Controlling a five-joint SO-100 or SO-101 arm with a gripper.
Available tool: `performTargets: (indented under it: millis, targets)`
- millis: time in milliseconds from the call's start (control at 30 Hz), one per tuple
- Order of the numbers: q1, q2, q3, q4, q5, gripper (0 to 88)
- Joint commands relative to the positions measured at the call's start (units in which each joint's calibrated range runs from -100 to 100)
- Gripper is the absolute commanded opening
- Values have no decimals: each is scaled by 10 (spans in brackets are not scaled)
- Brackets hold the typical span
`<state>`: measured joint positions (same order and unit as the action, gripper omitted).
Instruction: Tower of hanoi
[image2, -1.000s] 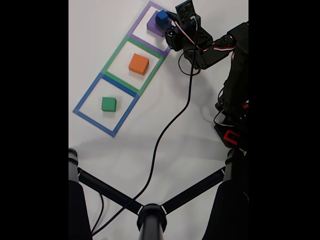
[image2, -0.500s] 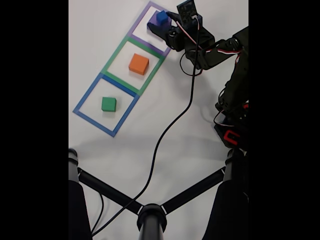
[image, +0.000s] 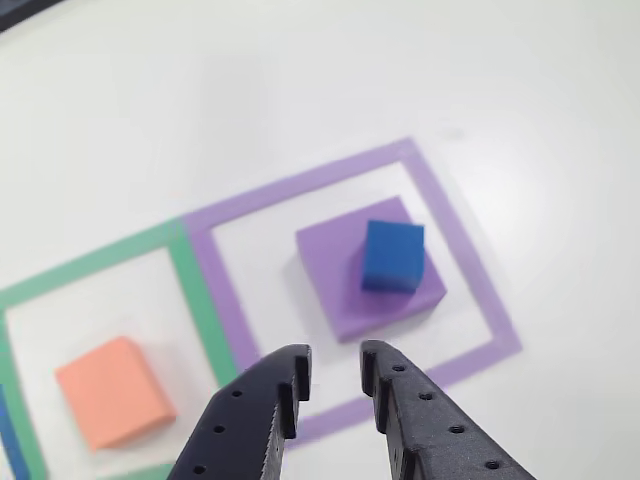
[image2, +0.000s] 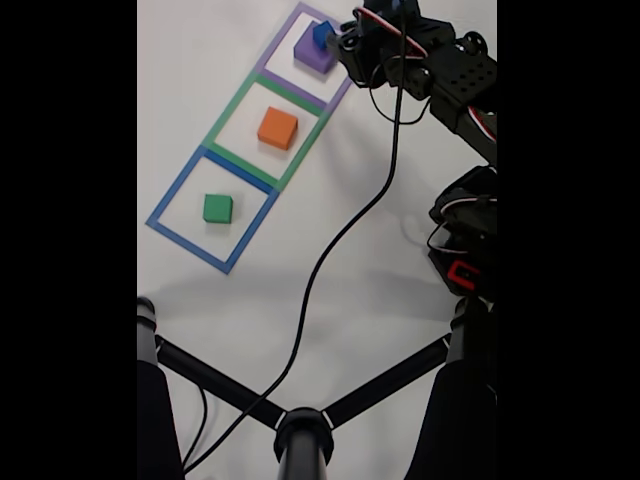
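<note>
White tabletop carries everything, and in the fixed view a black tripod spreads its legs across the lower part while a black cable runs from it up to the arm at the right edge. Three tape squares sit in a diagonal row, corners touching: the blue tape square lowest and leftmost, the green tape square in the middle, the purple tape square at the top. In the other view the purple tape square frames the largest block, the flat purple block, which lies inside the tape without touching it; the same purple block shows in the fixed view just beside the arm's head. Next in size, the salmon-orange block rests alone inside the green tape square, and appears at the lower left of the other view. The green block sits by itself inside the blue square. Smallest is the blue cube, standing on top of the purple block, toward its right side in the other view, slightly turned against it; in the fixed view the blue cube is small and partly in shadow, so its exact seat is hard to judge there. The gripper hangs above the near edge of the purple tape, fingers parted by a narrow gap with nothing between them.
</note>
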<state>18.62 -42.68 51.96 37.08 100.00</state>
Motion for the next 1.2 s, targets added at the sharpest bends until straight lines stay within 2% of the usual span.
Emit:
performTargets:
  millis: [0,300,467,500,900,1033,1167]
  targets:
    - [-47,-45,-137,203,0,0]
    - [-148,-31,-356,452,0,0]
    - [-201,-24,-443,530,-2,0]
    - [-210,-23,-456,542,-15,0]
    - [-283,-24,-546,622,-108,0]
    - [-296,-25,-545,624,-103,11]
    - [-297,-36,-490,574,-81,132]
